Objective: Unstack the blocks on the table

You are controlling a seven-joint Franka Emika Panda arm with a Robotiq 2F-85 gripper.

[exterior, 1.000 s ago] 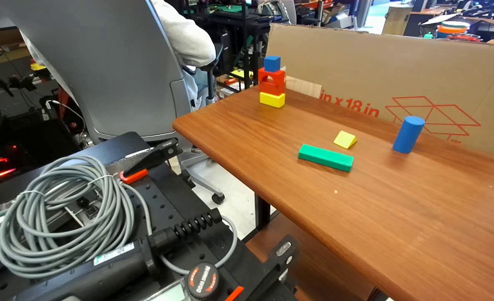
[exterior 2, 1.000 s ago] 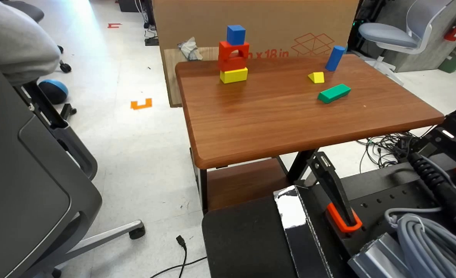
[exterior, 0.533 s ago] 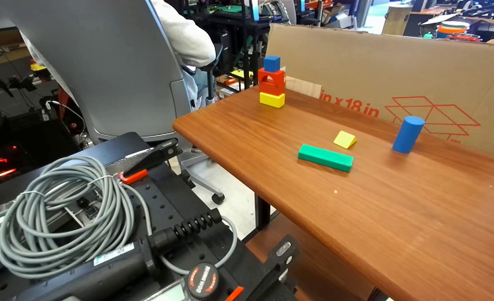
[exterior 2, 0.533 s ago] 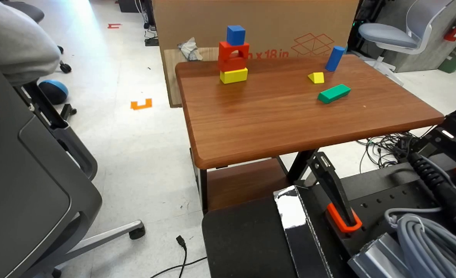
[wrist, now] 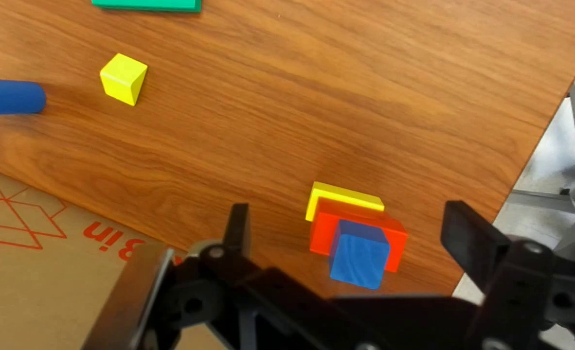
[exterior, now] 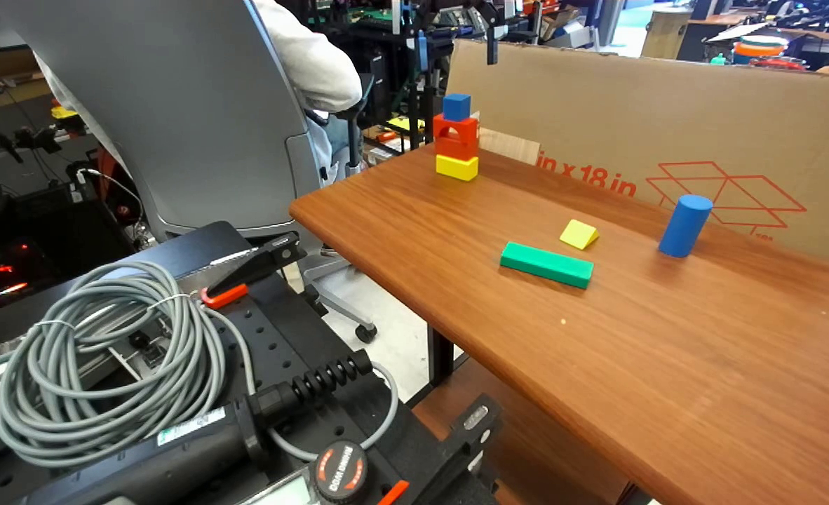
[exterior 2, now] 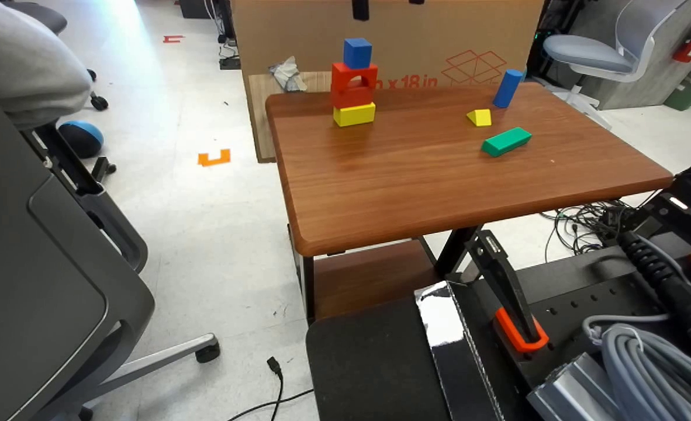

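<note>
A stack stands at the table's far corner in both exterior views. A blue cube (exterior: 456, 107) (exterior 2: 358, 53) (wrist: 359, 260) sits on top. Under it is a red section with an arched opening (exterior: 456, 146) (exterior 2: 351, 98) (wrist: 322, 228); I cannot tell if it is one piece or two. A yellow block (exterior: 456, 167) (exterior 2: 354, 115) (wrist: 348, 197) is at the bottom, on the table (exterior: 667, 351). My gripper (exterior: 457, 52) (exterior 2: 388, 6) (wrist: 348, 209) is open and empty, above the stack. In the wrist view, the stack shows between the spread fingers, touching neither.
A green block (exterior: 546, 265), a yellow wedge (exterior: 579, 234) and a blue cylinder (exterior: 686, 226) lie or stand apart on the table. A cardboard sheet (exterior: 597, 105) rises along the back edge. A grey chair (exterior: 211, 105) with a seated person is beside the table.
My gripper's fingers have come into view from the top in both exterior views and are now above the stack. The blocks have not moved.
</note>
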